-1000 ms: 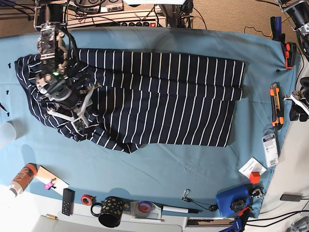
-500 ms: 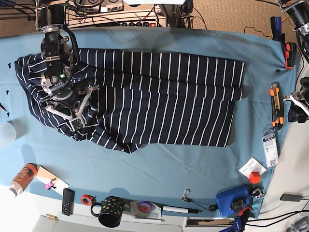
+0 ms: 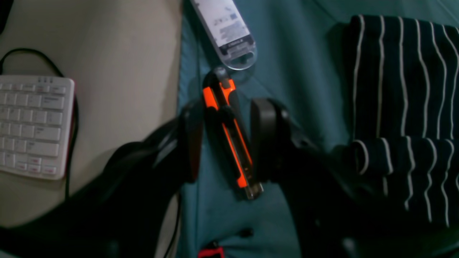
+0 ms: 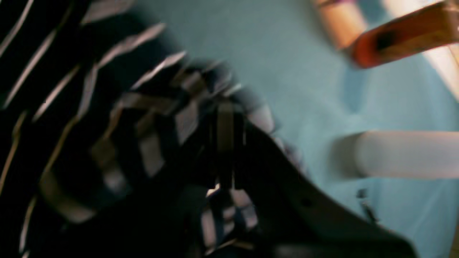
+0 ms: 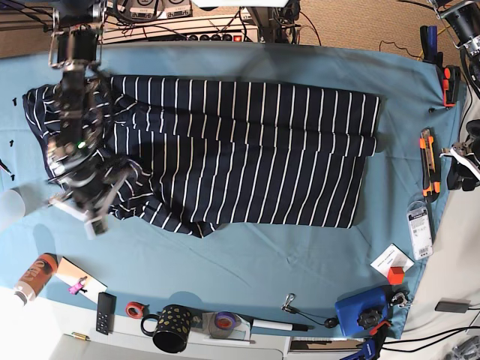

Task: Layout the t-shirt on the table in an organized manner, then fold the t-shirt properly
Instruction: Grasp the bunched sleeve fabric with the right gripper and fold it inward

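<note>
The right gripper [image 5: 96, 212] was shut above the t-shirt [image 5: 247, 157]. The left gripper [image 3: 224, 143] stood partly open, an orange utility knife [image 3: 229, 132] between its jaws on the table [image 5: 247, 262].

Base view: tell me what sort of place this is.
Probably a robotics lab or workshop bench: power strips and cables behind the table, a utility knife, tape rolls and a mug along its edges.
</note>
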